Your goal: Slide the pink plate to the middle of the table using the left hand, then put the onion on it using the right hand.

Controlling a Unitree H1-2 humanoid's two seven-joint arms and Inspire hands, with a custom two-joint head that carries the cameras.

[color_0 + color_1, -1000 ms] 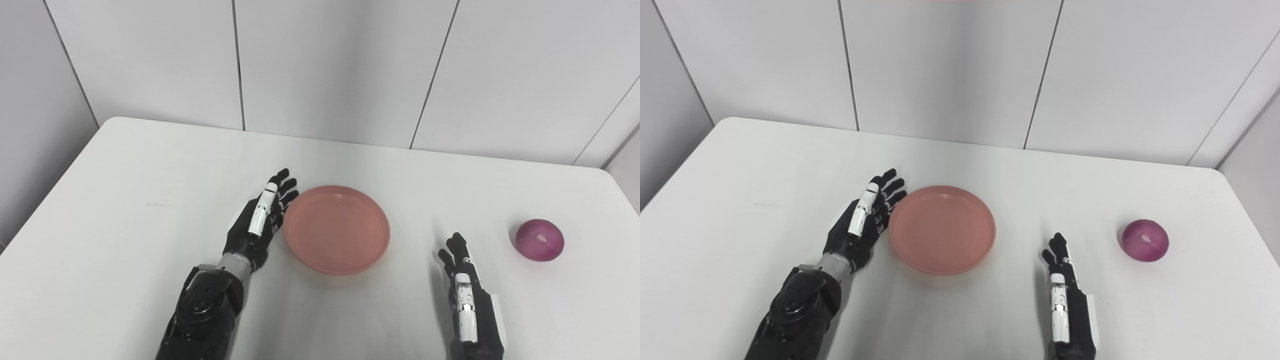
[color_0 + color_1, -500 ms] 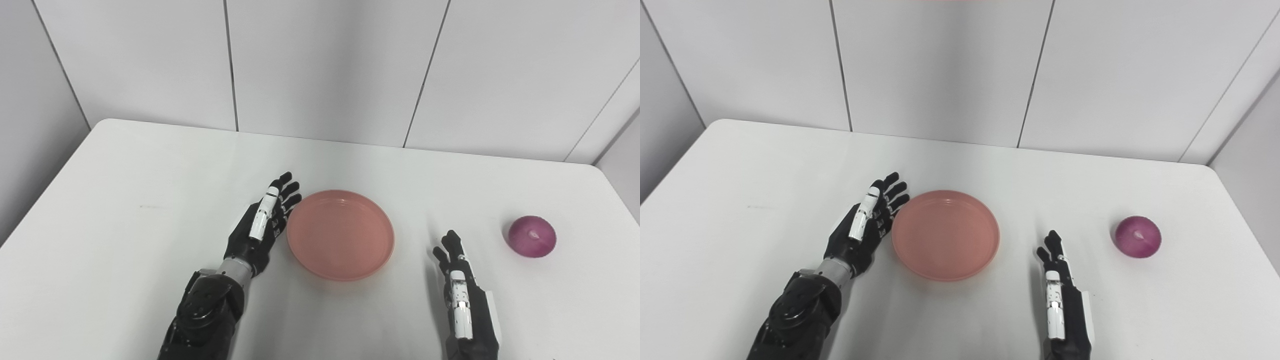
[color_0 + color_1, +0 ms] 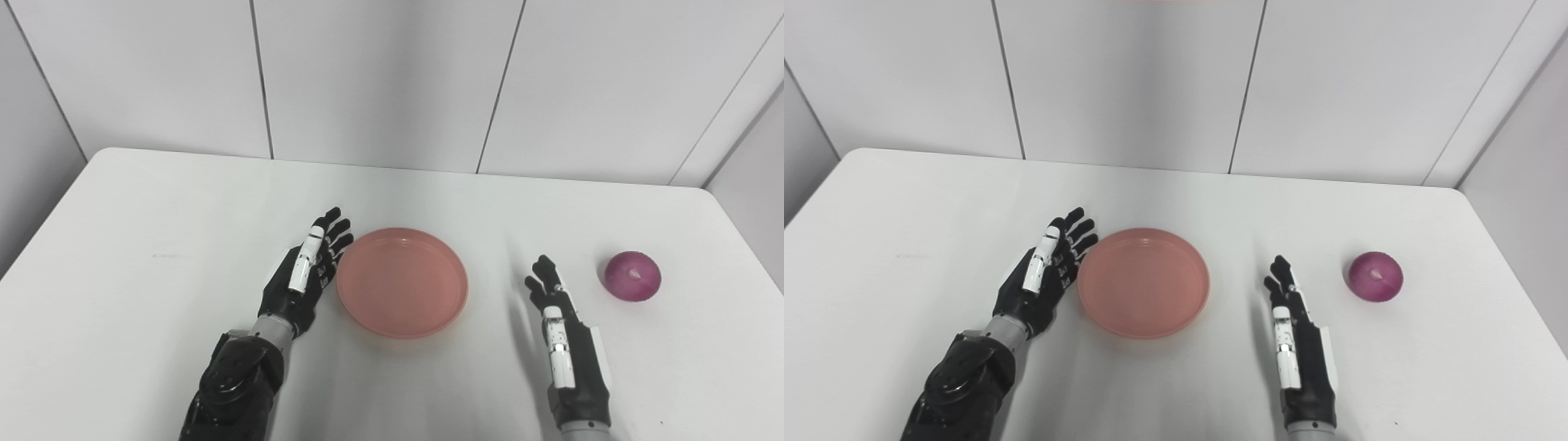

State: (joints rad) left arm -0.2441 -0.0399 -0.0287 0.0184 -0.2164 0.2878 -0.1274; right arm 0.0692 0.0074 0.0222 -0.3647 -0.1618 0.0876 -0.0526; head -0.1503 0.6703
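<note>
Right hand [image 3: 566, 334], black with white segments, farther forward on table, fingers straight and spread, nearer round purple onion [image 3: 633, 276]. Whole view shifted: camera turned.

White table against a panelled wall

A smooth white rectangular table with rounded corners [image 3: 153, 202] fills the lower part of both views. Behind its far edge stands a pale grey wall of flat panels [image 3: 380, 79], split by thin dark vertical seams, with angled side panels at left and right.
</note>
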